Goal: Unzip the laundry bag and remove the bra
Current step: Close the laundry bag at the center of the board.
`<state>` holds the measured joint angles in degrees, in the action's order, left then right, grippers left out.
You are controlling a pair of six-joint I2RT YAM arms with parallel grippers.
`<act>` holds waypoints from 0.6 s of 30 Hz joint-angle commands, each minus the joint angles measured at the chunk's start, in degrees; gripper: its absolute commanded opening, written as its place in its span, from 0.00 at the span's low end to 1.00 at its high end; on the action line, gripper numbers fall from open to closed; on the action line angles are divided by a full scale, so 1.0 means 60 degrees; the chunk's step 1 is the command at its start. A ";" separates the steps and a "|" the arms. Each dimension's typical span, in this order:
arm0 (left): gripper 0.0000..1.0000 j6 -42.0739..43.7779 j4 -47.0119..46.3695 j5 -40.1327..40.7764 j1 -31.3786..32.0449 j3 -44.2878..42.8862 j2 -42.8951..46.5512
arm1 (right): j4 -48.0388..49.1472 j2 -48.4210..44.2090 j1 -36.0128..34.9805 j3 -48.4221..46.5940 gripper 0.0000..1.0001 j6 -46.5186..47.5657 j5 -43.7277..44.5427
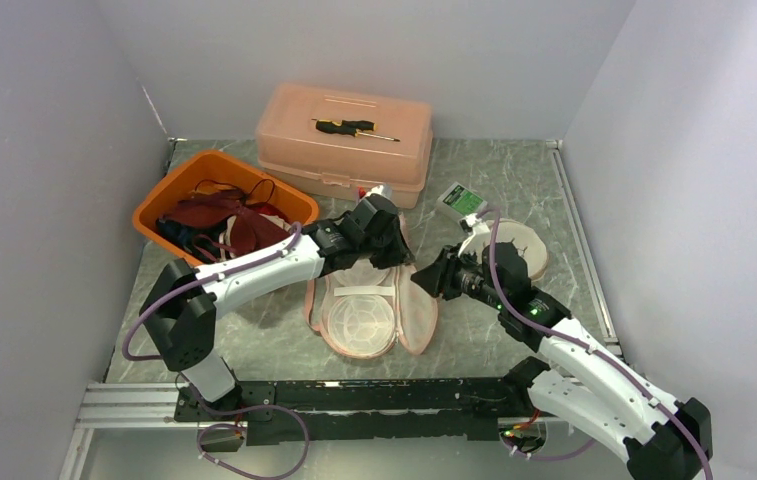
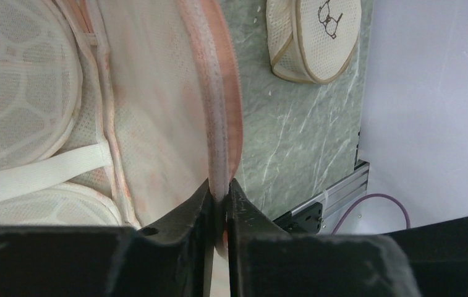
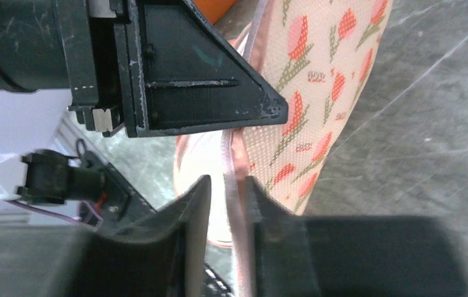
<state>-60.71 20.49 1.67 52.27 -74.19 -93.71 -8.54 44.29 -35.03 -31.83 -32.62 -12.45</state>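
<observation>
The pink mesh laundry bag [image 1: 416, 312] lies unzipped and spread open at the table's middle. White round mesh cups [image 1: 359, 318] with a white strap [image 2: 46, 173] lie inside it and are part of the bag. My left gripper [image 1: 394, 256] is shut on the bag's pink zipper rim [image 2: 222, 111], with its fingertips [image 2: 220, 197] pinching that edge. My right gripper [image 1: 426, 277] sits at the bag's right flap, whose floral outside [image 3: 318, 93] faces it. Its jaws [image 3: 228, 185] are narrowly apart with the rim between them. The left gripper's finger [image 3: 188, 74] is just above.
An orange bin [image 1: 184, 175] of dark red clothes stands at the back left. A pink toolbox [image 1: 346, 140] with a screwdriver [image 1: 354, 127] on it is at the back. A cream round mesh bag [image 1: 516, 246] [image 2: 314, 37] and a green-white packet [image 1: 462, 200] lie to the right.
</observation>
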 commanded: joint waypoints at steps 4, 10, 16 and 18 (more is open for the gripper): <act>0.03 0.0232 0.0099 0.0120 0.0049 -0.0251 0.0471 | -0.0230 -0.0416 -0.0026 -0.0686 0.70 -0.0159 0.0078; 0.03 0.0990 0.0011 -0.0189 -0.0165 0.0067 0.1326 | -0.0349 -0.0665 -0.0018 -0.0802 0.77 -0.0487 -0.0044; 0.03 0.1883 -0.0347 -0.1149 -0.0729 0.1216 0.2407 | 0.0195 -0.0611 -0.0011 -0.0158 0.77 -0.0806 -0.0160; 0.03 0.2249 -0.0343 -0.1534 -0.0994 0.1583 0.2671 | 0.0492 -0.0596 -0.0009 0.0107 0.77 -0.0929 -0.0216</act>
<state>-52.97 20.23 -2.28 48.88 -68.25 -81.12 -10.04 40.77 -35.03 -33.47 -36.21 -12.60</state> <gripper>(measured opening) 0.043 0.772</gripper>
